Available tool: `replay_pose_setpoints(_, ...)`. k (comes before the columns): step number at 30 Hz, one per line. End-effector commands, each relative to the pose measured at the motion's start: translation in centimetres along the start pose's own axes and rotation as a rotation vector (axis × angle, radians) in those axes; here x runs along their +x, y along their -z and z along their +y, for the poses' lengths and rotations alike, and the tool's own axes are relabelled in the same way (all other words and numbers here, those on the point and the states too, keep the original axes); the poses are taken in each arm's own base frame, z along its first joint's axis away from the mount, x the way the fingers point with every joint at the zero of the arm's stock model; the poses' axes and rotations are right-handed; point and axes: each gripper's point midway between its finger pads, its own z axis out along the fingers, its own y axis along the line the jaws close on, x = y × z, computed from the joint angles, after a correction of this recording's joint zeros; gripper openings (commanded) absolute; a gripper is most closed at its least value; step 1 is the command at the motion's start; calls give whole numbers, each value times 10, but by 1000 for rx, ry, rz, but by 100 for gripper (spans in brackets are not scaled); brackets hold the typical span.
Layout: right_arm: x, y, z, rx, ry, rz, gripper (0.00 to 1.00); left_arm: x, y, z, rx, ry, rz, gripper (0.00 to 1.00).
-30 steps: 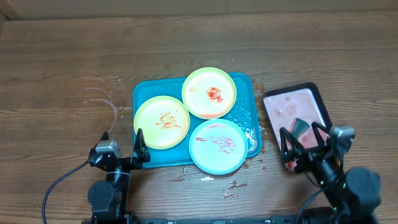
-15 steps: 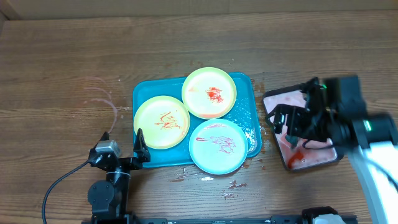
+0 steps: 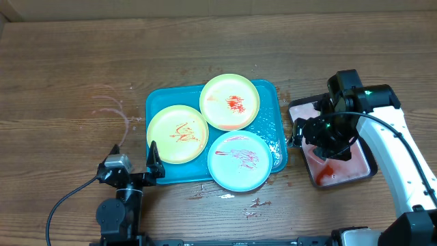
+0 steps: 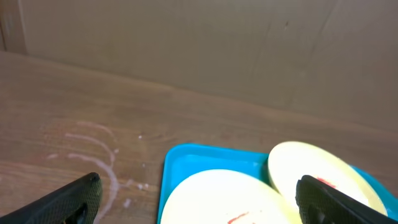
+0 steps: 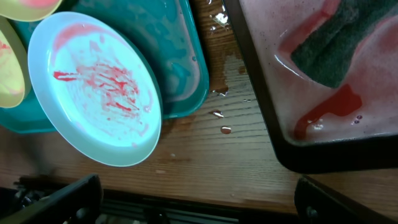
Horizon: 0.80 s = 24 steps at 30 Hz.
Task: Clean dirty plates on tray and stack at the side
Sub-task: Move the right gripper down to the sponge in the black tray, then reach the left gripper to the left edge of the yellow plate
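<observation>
The teal tray (image 3: 158, 102) holds three sauce-smeared plates: a yellow-green plate (image 3: 230, 102) at the back, a second yellow-green plate (image 3: 177, 134) on the left, and a light blue plate (image 3: 239, 160) whose front overhangs the tray's near rim. My left gripper (image 3: 134, 156) rests open and empty just off the tray's near left corner. In the left wrist view its fingers (image 4: 74, 199) frame the nearer yellow-green plate (image 4: 217, 196). My right gripper (image 3: 324, 137) hangs open and empty above the black-rimmed tray; its wrist view shows the light blue plate (image 5: 99, 87) and the teal tray (image 5: 168, 37).
The black-rimmed tray (image 3: 365, 167) at the right holds pinkish water, a dark sponge (image 5: 339, 34) and a red smear (image 5: 329, 106). Water drops and sauce specks (image 3: 252, 203) lie on the wood in front of the teal tray. A white ring stain (image 3: 113, 113) marks the table's left.
My right arm has turned and come lower over the black-rimmed tray. The left arm and the plates have not moved.
</observation>
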Motion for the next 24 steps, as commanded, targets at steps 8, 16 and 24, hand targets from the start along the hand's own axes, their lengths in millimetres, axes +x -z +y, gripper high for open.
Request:
replay_pose_setpoints(8,-4,9,2,1,41,-38,100,-39,12,-36,148,-24,12,100)
replay_pose_setpoints(16,-3,9,3,-7,39,-35,100,-51,6,-8,-100,-28,340,100)
replay_pose_setpoints(24,1,9,6,-24,28,-17,100,-43,-16,8,-264,-19,805,100)
